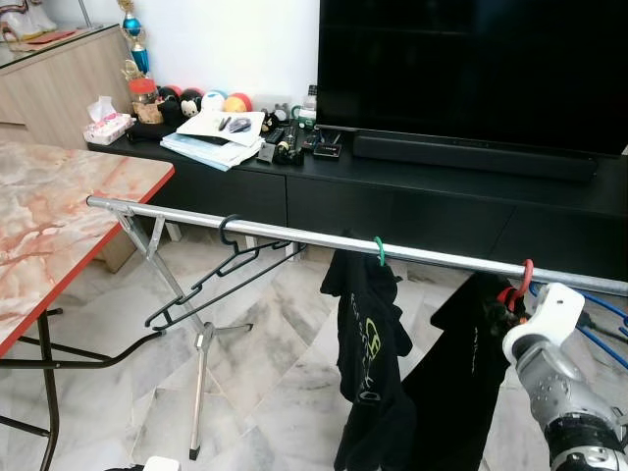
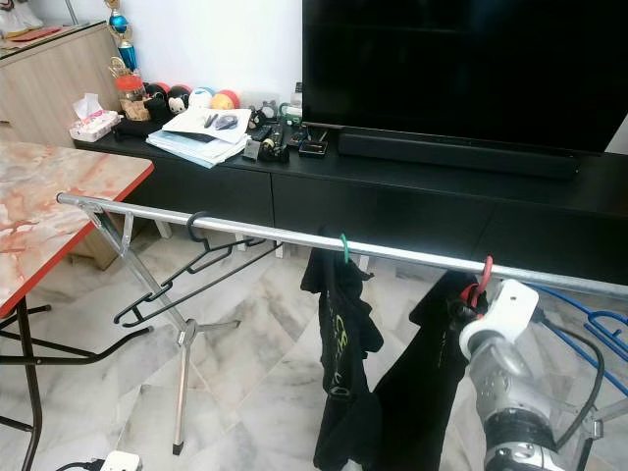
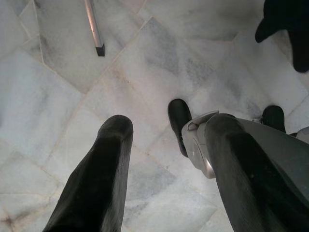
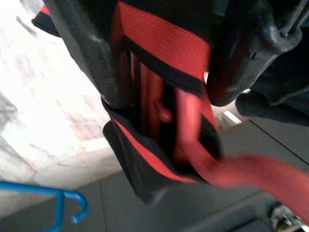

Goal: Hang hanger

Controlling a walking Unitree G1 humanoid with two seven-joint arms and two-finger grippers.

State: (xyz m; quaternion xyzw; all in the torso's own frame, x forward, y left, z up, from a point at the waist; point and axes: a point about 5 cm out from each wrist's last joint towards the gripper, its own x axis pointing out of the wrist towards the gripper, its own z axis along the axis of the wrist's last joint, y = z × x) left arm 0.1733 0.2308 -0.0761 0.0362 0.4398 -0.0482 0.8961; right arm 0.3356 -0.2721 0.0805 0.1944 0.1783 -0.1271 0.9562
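A metal clothes rail [image 1: 294,235] runs across in front of me. The red hanger [image 1: 525,277] carries a black garment [image 1: 471,373] with a red-striped collar, and its hook is over the rail at the right. My right gripper [image 4: 164,96] is just below that hook, open, with the red hanger and collar between its fingers [image 4: 91,53]. A green hanger [image 1: 379,250] holding a black shirt [image 1: 368,353] hangs mid-rail. An empty black hanger [image 1: 221,270] hangs further left. My left gripper [image 3: 169,126] hangs low over the floor, open and empty.
A marble-topped table [image 1: 59,226] stands at the left. Behind the rail is a black TV console [image 1: 442,191] with a large TV [image 1: 471,69]. The rack's leg [image 1: 201,383] stands on the tiled floor. Blue hangers [image 1: 599,329] lie at the far right.
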